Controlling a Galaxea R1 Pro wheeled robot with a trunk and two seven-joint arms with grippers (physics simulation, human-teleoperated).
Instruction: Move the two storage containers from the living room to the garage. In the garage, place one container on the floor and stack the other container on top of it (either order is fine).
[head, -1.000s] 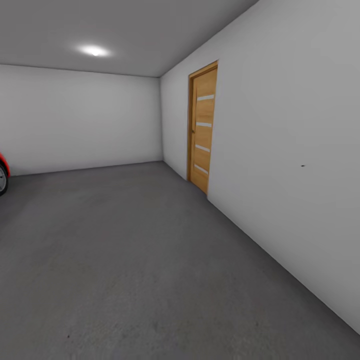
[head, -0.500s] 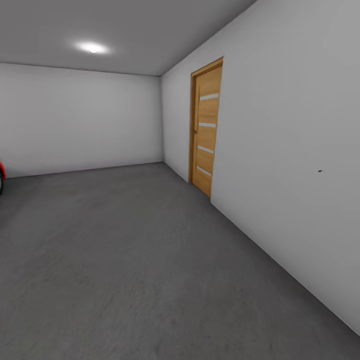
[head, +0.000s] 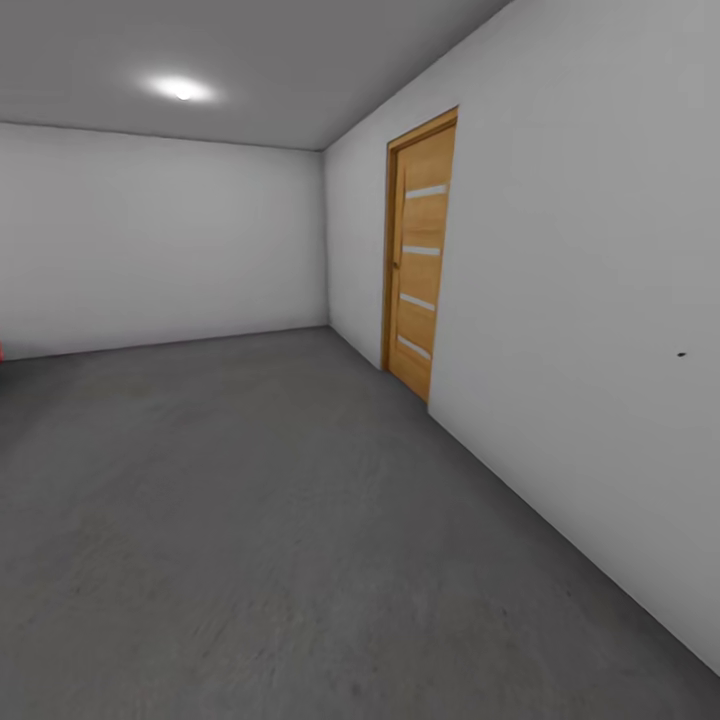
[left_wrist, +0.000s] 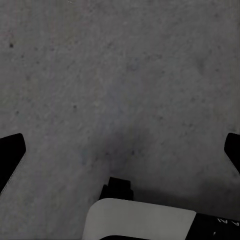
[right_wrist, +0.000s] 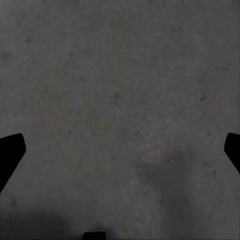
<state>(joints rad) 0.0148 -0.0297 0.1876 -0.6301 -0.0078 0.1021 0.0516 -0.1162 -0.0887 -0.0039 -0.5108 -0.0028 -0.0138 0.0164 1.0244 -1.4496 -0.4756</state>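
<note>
Garage floor, dark grey speckled concrete, fills the lower half of the head view and runs back to a pale grey back wall. At the far left edge, about mid-height, a tiny sliver of something red touches the frame border; what it is cannot be told. In the upper left a round ceiling light glows on the grey ceiling. Right of centre, a wooden door with four pale horizontal strips stands shut in the side wall, which takes up the right of the frame.

In the left wrist view, the left gripper hangs over bare concrete with its two dark fingertips far apart at opposite edges, spread wide and grasping nothing. In the right wrist view, the right gripper is likewise released, fingertips at opposite edges, above the same concrete.
</note>
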